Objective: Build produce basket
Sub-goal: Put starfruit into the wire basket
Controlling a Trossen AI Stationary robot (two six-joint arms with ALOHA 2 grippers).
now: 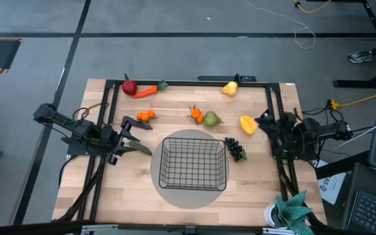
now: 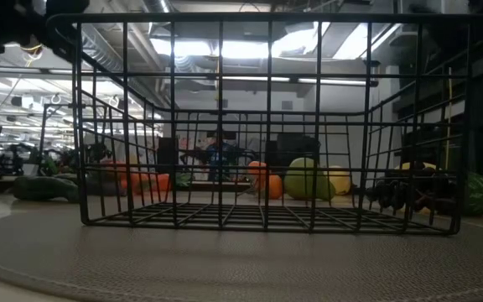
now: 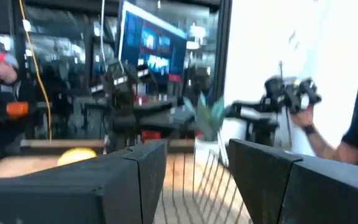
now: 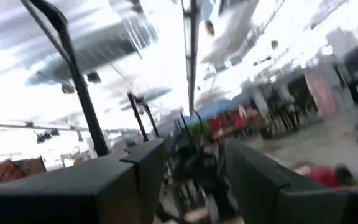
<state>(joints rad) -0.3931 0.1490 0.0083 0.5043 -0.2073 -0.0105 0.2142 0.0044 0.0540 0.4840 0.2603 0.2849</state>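
Observation:
The black wire basket (image 1: 193, 163) (image 2: 267, 117) stands on the round grey mat in mid-table, with nothing in it. Produce lies beyond it: a red beet (image 1: 130, 87) and carrot (image 1: 147, 91), small oranges (image 1: 145, 115), a green pear (image 1: 211, 119) (image 2: 304, 179), yellow pieces (image 1: 230, 88) (image 1: 248, 124), and dark grapes (image 1: 234, 149) by the basket's right side. A dark green piece (image 1: 141, 149) lies left of the basket. My left gripper (image 1: 134, 134) (image 3: 197, 168) hovers open at the basket's left. My right gripper (image 1: 264, 122) (image 4: 194, 168) is open at the right, near the yellow piece.
The grey mat (image 1: 175, 196) lies under the basket. Black frame rails (image 1: 188, 81) border the wooden table. A green cloth and a cup (image 1: 267, 213) sit at the near right corner. A person's arm (image 3: 353, 137) shows beyond the table.

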